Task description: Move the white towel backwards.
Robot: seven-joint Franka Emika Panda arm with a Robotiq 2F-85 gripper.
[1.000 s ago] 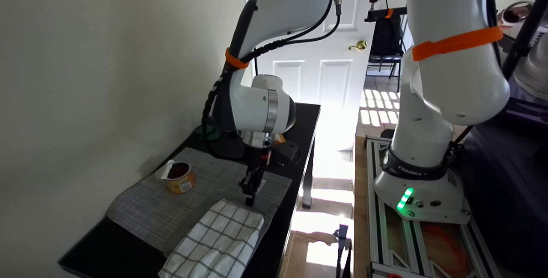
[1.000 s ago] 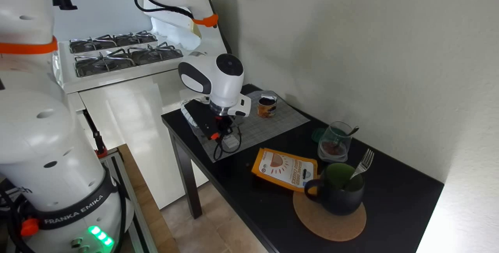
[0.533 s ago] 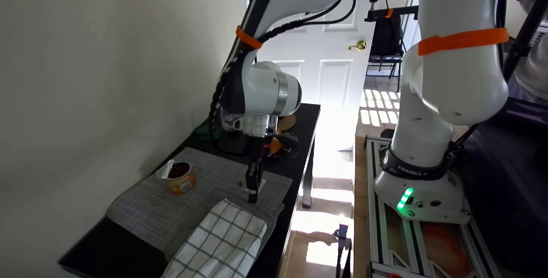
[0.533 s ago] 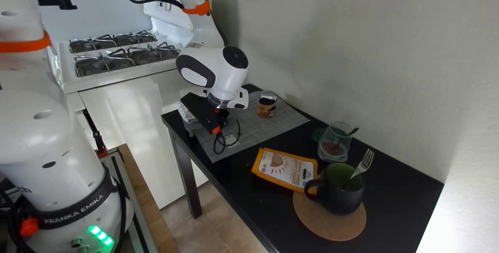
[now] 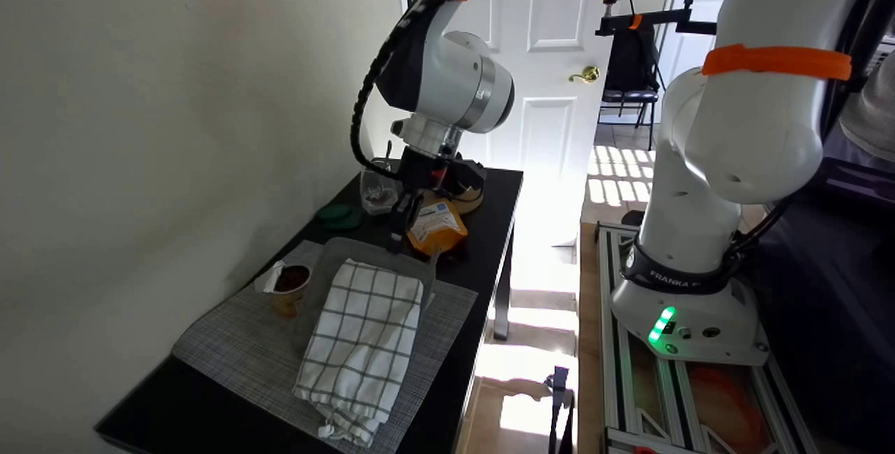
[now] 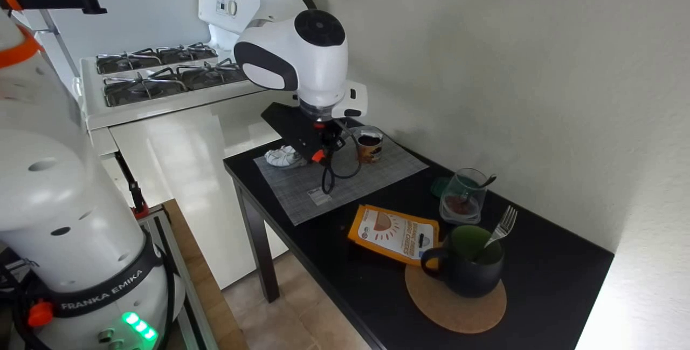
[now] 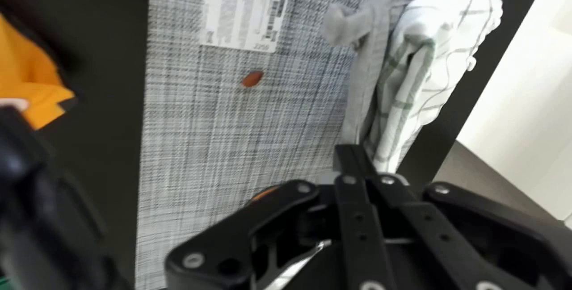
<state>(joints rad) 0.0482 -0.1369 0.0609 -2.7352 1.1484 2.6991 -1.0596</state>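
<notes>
1. Under way, not finished. The hand (image 7: 355, 156) is narrow, its 2 fingers pinching the upper edge of the white towel (image 5: 367, 331) together with a grey layer (image 5: 338, 252) behind it; whether that layer is the towel's own backing or a separate cloth, I cannot tell.
2. Done, as I judge it: the grip, and the lift of that upper edge. The towel hangs over the placemat (image 5: 234, 338), its lower end bunched near the end of the worktop (image 6: 550, 253) closest to the stove (image 6: 161, 91).
3. Left, by my reading: the last bit of carrying it backwards, letting go, the towel settling.
4. In an exterior view the long axis slopes from the hand downward and slightly left — gripped end toward the orange pouch (image 5: 436, 228), loose end away from it. The checked face is turned to that camera.
</notes>
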